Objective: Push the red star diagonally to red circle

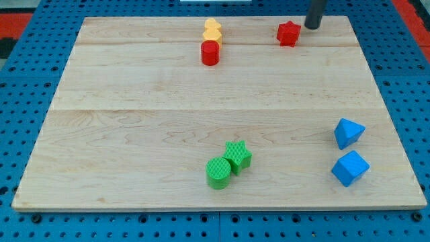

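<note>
The red star (288,33) lies near the view's top, right of centre, on the wooden board (134,121). The red circle (210,52) stands to its left and slightly lower, about a hand's width away. My tip (312,26) is just right of the red star and slightly above it, a small gap apart, not touching.
A yellow block (212,30) sits right above the red circle, touching it. A green star (238,156) and green circle (218,173) touch near the view's bottom centre. Two blue blocks (349,132) (350,167) lie at the right. The board's top edge is close behind my tip.
</note>
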Tool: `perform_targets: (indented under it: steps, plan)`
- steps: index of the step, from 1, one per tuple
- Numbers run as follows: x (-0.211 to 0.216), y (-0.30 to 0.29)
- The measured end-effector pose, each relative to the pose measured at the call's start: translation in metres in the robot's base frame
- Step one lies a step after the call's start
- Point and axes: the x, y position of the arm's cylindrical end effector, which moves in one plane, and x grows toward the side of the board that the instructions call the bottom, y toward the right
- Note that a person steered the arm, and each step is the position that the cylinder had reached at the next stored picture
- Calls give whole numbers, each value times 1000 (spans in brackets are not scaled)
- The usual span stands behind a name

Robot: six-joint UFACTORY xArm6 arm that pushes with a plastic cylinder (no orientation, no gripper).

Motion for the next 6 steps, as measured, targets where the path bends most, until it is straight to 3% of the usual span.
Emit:
perform_targets:
  steps: [2, 4, 6]
  plan:
    - [12, -72]
    - [80, -78]
    - [102, -61]
